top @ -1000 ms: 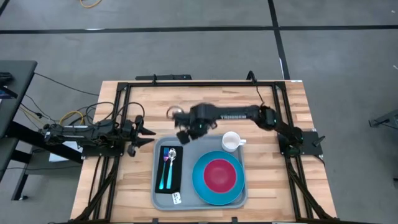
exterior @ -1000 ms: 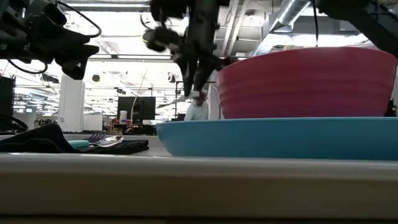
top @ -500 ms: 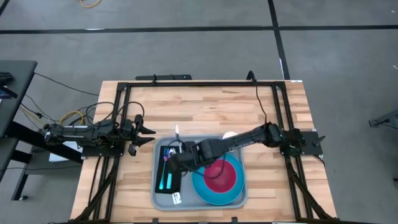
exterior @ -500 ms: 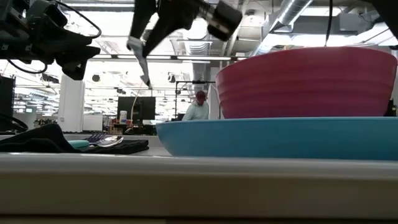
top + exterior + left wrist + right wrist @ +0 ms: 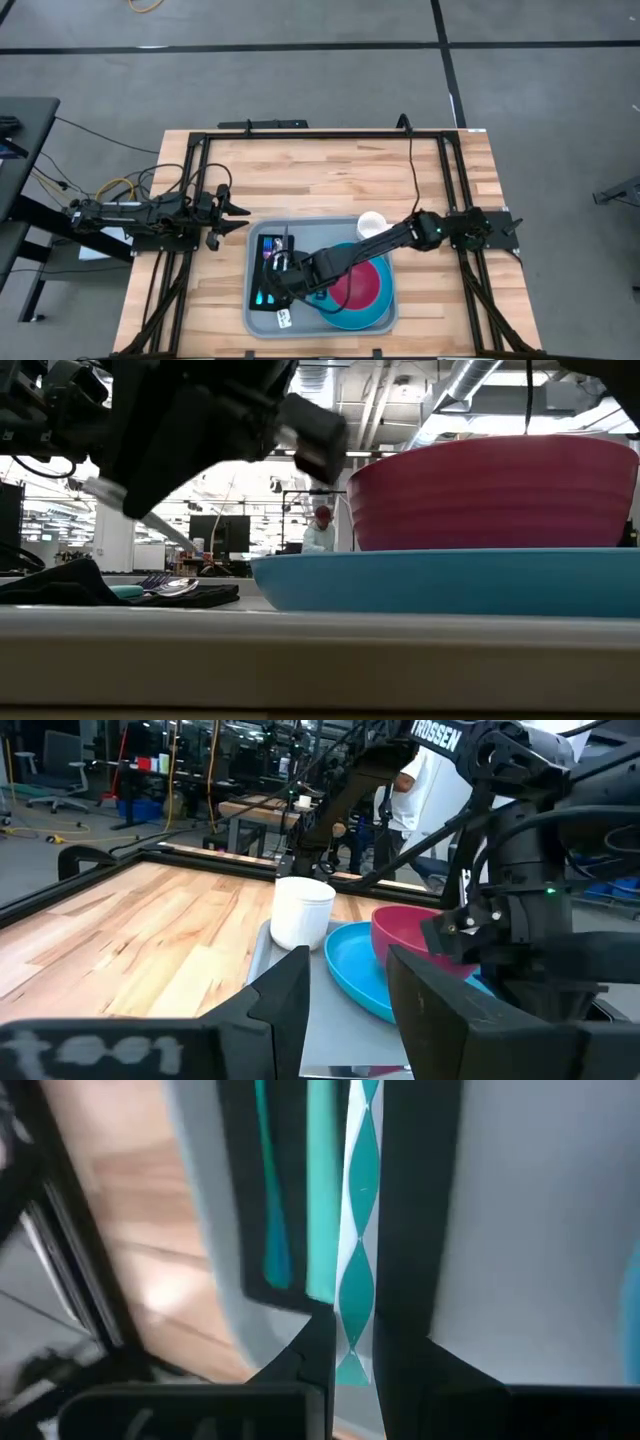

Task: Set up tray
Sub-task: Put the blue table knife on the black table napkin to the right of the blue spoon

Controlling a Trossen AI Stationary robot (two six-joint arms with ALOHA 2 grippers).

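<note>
The grey-blue tray (image 5: pixel 300 226) lies at the table's near middle. On its left part lies a black napkin (image 5: pixel 268 302) with two teal-handled utensils (image 5: pixel 275 1230). My right gripper (image 5: pixel 284 274) hangs low over the napkin, shut on a third utensil with a teal-and-white handle (image 5: pixel 357 1230) and a silver metal end (image 5: pixel 150 525). The tray's right part carries a blue plate (image 5: pixel 352 316) with a pink bowl (image 5: pixel 358 285). A white cup (image 5: pixel 371 224) stands in the far right corner. My left gripper (image 5: pixel 241 213) waits open, left of the tray. My right gripper pinches the utensil's teal-and-white handle (image 5: pixel 356 1295) between its two fingers (image 5: pixel 402 1280). The fingers lie along the handle and come from above, slanting down. The utensil is tilted, its silver end (image 5: pixel 165 533) sloping down over the napkin. Whether it touches the napkin cannot be told.
The right arm (image 5: pixel 400 236) stretches across the plate and bowl from the table's right side. A black frame (image 5: pixel 300 135) runs around the wooden tabletop (image 5: pixel 330 175), which is bare on the far side. A person (image 5: pixel 318 532) shows in the room beyond.
My right gripper has carried the utensil from above the tray's far edge toward the near edge and left, coming down low over the napkin. The utensil has tipped from nearly level to a shallow slant. The left arm has kept still.
</note>
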